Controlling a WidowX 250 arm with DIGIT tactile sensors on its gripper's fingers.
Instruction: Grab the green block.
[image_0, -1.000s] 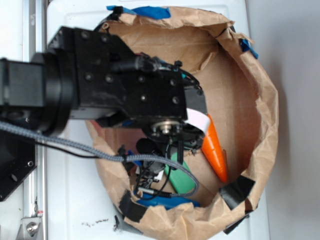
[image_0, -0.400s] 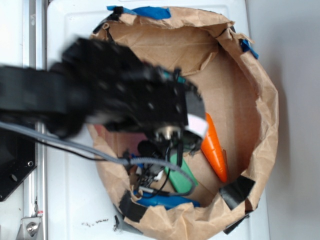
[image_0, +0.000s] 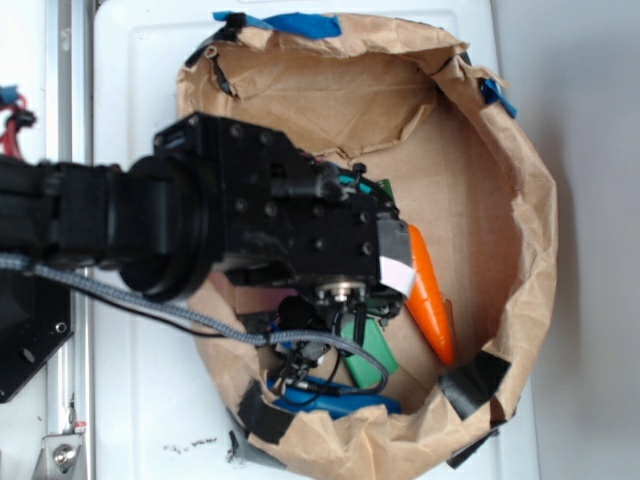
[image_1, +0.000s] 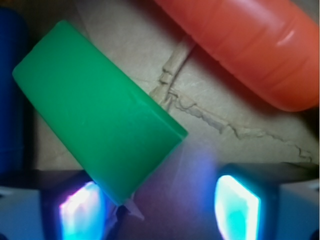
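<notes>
At the far left of the wrist view a sliver of the long blue rounded object (image_1: 11, 85) runs down the edge, just beside the green block (image_1: 100, 117), which lies flat and diagonal on the brown paper floor (image_1: 225, 100) of the paper-walled bin (image_0: 520, 200). Further right, the orange carrot (image_1: 240, 45) crosses the upper corner, apart from the block. Along the bottom edge the two glowing fingertips (image_1: 237, 205) of the tool (image_1: 160, 205) stand spread, with nothing between them; the block's lower corner reaches the left pad (whether it touches, I cannot tell), while the right pad stands clear over bare paper.

Compared with a second ago, the exterior view shows the arm lowered a little deeper into the bin, so the tool (image_0: 345, 300) now hangs right over the green block (image_0: 365, 350), with the blue object (image_0: 340, 403) below it and the carrot (image_0: 430, 295) to the right. That puts the task at the final approach: the tool is open and empty, and the block is not yet bracketed. My judgement is that a small shift toward the block is needed before closing, or the left pad may nudge its corner aside.
</notes>
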